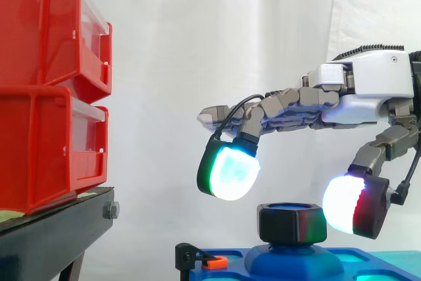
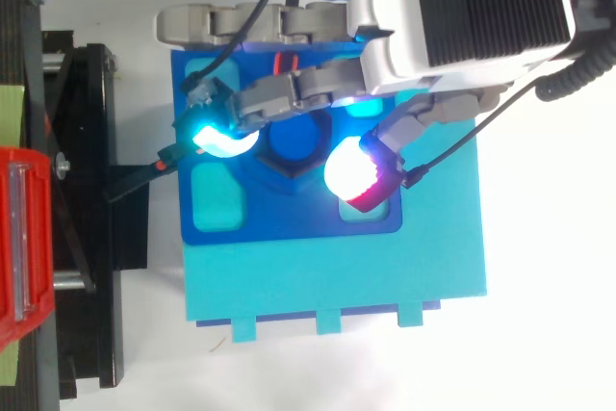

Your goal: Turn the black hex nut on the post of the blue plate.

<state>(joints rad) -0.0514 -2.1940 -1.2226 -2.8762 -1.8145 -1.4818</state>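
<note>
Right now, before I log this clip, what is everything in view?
hex nut: one, black, on the post at the plate's middle
post: one, blue, inside the nut
plate: one, blue, on the base
base: one, teal, under the plate
bins: two, red, stacked on the stand
stand: one, black, left of the plate
curtain: one, white, behind
hand: one, grey, glowing pads either side of the nut, apart from it
</note>
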